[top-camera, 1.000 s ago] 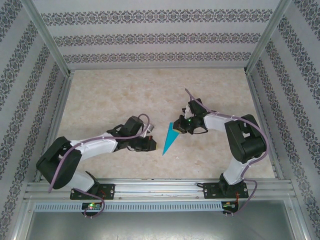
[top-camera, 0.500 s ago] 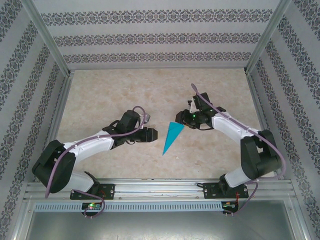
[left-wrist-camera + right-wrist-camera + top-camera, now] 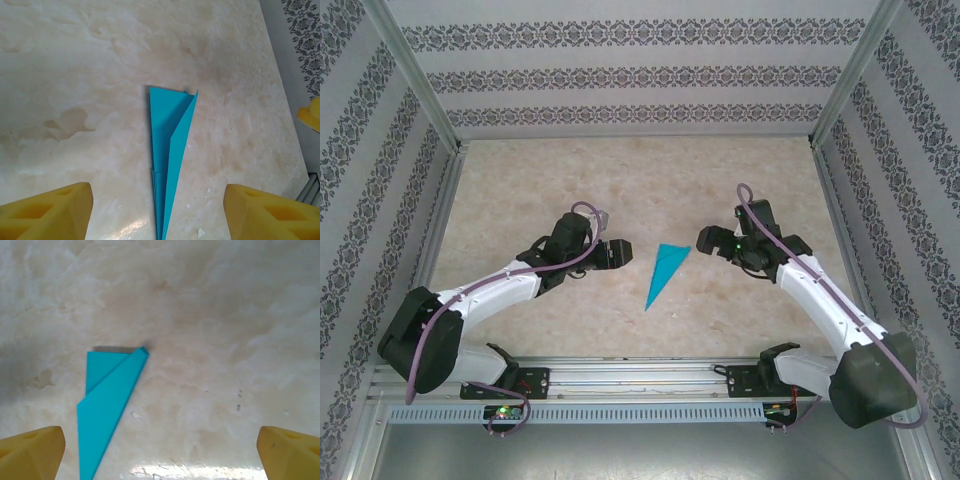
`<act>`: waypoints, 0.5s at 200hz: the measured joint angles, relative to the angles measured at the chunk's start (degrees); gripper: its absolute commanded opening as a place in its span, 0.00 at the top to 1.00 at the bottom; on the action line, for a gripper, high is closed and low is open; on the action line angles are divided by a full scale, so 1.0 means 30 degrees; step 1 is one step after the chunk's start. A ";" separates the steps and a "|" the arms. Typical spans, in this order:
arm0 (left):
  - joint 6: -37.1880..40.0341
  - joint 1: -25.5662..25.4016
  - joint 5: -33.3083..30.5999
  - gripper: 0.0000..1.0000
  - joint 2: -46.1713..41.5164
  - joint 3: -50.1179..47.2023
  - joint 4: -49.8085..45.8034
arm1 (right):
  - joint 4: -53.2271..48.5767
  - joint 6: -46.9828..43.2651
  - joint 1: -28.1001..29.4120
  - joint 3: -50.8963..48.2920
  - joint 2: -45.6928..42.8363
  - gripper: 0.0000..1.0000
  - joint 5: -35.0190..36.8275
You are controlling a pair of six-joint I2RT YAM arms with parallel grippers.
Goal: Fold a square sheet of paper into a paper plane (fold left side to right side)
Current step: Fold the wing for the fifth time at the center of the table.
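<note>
Left gripper: my yellow pads stand well apart, gripping nothing; paper plane: teal dart lying flat on the table between my two grippers, touching neither, narrow tip towards the gap between my left pads; right gripper: pads spread wide, empty.

The left tool and right tool have opened and drawn away from the paper plane.
</note>
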 measured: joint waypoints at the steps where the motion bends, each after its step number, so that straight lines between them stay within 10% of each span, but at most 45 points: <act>1: 0.0000 0.0000 0.0000 0.29 0.0000 -0.0007 0.0015 | -0.0015 0.0007 -0.0007 -0.0015 -0.0029 0.02 0.0000; 100: -0.2914 0.0000 0.2958 0.41 0.4590 -0.0277 0.3614 | -0.0889 0.1872 0.1406 -0.0342 0.1858 0.02 -0.0488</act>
